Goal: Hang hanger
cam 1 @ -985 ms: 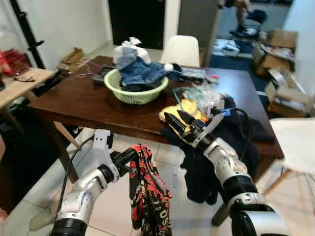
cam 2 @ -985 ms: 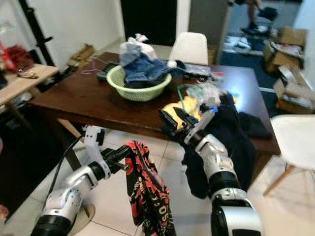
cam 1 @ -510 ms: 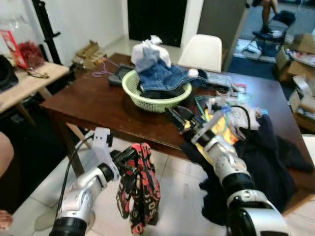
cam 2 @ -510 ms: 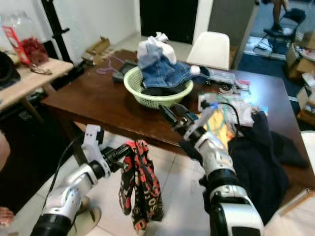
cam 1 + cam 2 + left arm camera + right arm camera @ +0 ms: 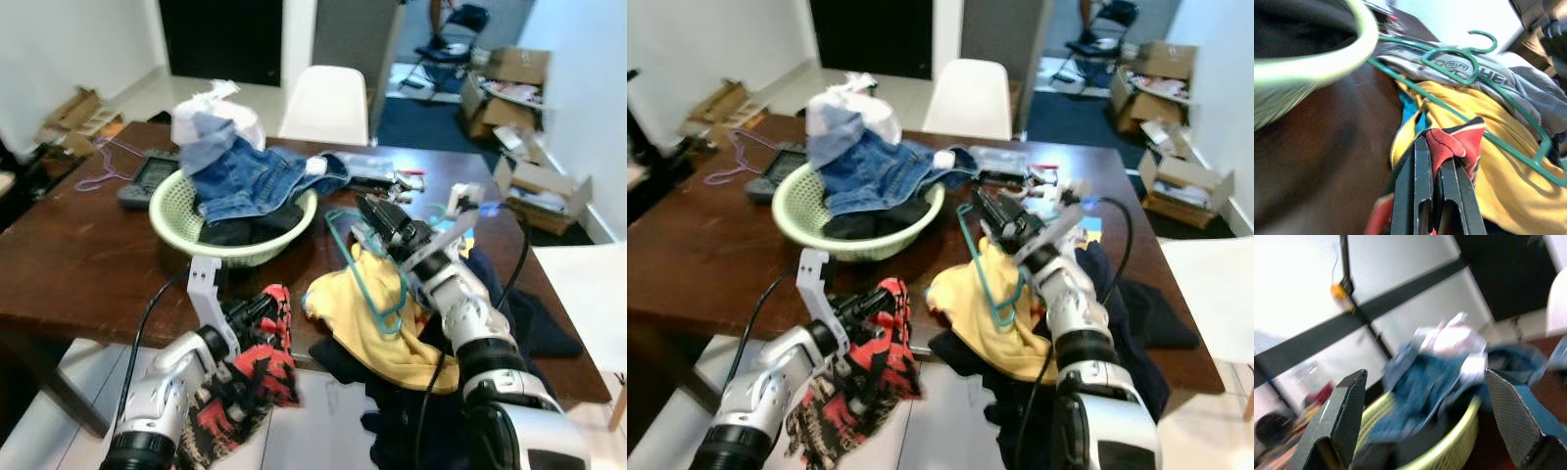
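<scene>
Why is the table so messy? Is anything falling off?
Yes. The yellow shirt and dark clothes droop over the table's front edge, with a green hanger lying loose on the shirt. Jeans spill over the green basket. The left gripper holds a red patterned cloth dangling below.

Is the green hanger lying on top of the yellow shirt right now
Yes, the green hanger lies across the yellow shirt on the table, just below the open right claw.
</scene>
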Robot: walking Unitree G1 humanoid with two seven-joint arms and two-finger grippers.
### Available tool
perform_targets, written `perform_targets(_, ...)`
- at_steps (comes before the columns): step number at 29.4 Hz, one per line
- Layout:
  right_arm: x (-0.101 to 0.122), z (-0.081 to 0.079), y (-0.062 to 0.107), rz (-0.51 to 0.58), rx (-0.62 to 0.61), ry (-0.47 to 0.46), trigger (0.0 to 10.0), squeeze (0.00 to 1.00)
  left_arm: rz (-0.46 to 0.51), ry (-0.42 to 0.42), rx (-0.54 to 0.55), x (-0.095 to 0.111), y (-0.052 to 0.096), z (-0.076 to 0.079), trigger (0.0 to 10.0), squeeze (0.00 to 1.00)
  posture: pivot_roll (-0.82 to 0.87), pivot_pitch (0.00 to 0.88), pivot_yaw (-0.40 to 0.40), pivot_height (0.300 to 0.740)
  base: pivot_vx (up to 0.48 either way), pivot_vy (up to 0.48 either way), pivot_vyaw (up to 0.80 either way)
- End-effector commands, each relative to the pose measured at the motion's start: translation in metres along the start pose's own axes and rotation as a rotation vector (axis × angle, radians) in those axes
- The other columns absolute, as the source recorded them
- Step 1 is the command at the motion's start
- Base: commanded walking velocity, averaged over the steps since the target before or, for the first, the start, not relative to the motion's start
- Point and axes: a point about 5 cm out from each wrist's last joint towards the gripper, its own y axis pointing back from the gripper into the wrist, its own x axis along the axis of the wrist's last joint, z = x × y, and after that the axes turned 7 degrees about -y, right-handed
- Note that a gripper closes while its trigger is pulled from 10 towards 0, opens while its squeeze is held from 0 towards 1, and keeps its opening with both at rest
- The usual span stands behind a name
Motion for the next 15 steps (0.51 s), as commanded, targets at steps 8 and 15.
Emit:
perform_targets(8,0.031,-0.024,-0.017,-0.012,0.065,0.216,10.0,0.00,-0.056,0.039,-0.310,-0.009,0.009,0.035,10.0,0.00,0.09,0.000,-0.052,0.740,0.000,0.000,0.00)
perform_targets(15,0.036,-0.053,-0.021,-0.124,0.216,0.328,10.0,0.00,-0.107,0.046,-0.423,-0.015,0.016,0.048,10.0,0.00,0.09,0.000,-0.054,0.740,0.000,0.000,0.00)
